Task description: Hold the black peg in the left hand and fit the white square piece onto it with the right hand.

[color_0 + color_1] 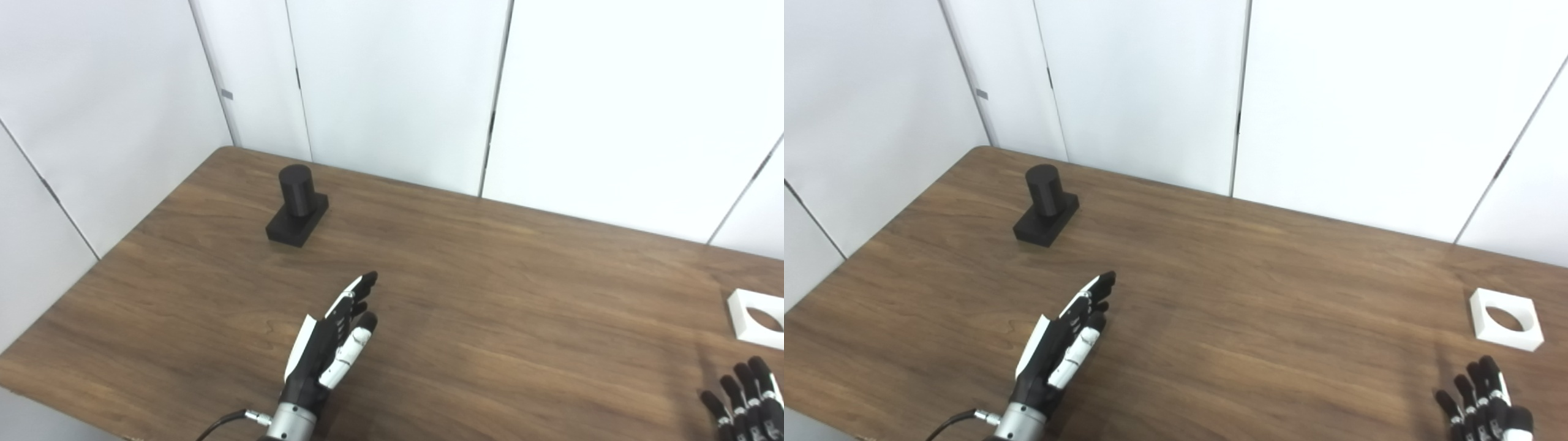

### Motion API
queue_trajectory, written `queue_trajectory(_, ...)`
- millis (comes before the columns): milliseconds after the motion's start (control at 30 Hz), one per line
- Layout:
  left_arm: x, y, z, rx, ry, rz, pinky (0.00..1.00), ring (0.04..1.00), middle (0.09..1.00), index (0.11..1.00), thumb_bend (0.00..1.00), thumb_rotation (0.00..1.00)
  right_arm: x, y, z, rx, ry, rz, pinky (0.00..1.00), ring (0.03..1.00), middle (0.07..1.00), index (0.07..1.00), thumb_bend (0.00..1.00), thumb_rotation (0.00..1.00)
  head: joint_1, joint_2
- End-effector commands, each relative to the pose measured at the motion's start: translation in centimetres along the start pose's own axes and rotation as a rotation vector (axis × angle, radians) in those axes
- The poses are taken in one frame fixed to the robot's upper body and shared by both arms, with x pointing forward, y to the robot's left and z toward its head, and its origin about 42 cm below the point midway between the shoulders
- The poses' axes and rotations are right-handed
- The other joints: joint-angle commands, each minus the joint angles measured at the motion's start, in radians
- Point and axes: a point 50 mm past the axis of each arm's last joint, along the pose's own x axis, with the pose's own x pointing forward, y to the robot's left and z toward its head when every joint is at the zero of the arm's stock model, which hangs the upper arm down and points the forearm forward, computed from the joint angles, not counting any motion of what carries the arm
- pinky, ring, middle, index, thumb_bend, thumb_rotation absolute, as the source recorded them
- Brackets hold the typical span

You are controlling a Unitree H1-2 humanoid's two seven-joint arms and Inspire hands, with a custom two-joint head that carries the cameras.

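The black peg (297, 205) stands upright on its rectangular base toward eleven o'clock on the wooden table (490, 294), untouched. The left hand (334, 343) hovers near the table's front at about seven o'clock, empty, with fingers stretched out and apart, pointing past the right side of the peg and well short of it. The white square piece (1505, 319), with its round hole facing up, lies flat at about four o'clock near the right edge. The right hand (1482, 398) sits just in front of it at five o'clock, fingers spread and holding nothing; it is partly cut off by the frame. Neither grasp has begun. The likely trouble is the peg: a sideways brush from the outstretched fingers could tip or slide it. The white piece lies low and flat, so fingers may push it along the table rather than lift it.
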Motion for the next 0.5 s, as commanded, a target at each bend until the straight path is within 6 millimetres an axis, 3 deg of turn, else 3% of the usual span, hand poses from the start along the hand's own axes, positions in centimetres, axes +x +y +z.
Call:
queue_trajectory(0,-0.9,-3.6,-1.6,-0.090,0.064,0.028,0.94,0.964,0.953,0.924,0.65,0.80,-0.1,-0.5,-0.3,-0.014,0.023,-0.007,1.00,0.985,0.992,0.989,0.71,1.00,0.001,0.001)
queue_trajectory(300,-1.4,-3.4,-1.0,-0.046,0.066,0.091,0.93,0.949,0.939,0.915,0.58,0.61,-0.5,-0.8,-0.5,-0.026,0.029,-0.009,1.00,0.975,0.975,0.966,0.73,1.00,-0.006,-0.015)
queue_trajectory(333,-1.4,-3.1,-0.5,-0.032,0.060,0.101,0.93,0.944,0.934,0.914,0.57,0.47,-0.6,-0.8,-0.5,-0.027,0.030,-0.010,1.00,0.980,0.976,0.969,0.73,1.00,-0.004,-0.016)
queue_trajectory(367,-1.5,-3.0,-0.1,-0.021,0.056,0.107,0.92,0.936,0.931,0.916,0.56,0.40,-0.6,-0.8,-0.5,-0.028,0.031,-0.011,1.00,0.984,0.977,0.970,0.73,1.00,-0.003,-0.016)
queue_trajectory(467,-1.1,-1.9,1.8,0.074,0.023,0.137,0.87,0.918,0.925,0.915,0.57,0.28,-0.9,-0.9,-0.6,-0.023,0.027,-0.007,1.00,0.990,0.979,0.972,0.74,1.00,-0.004,-0.015)
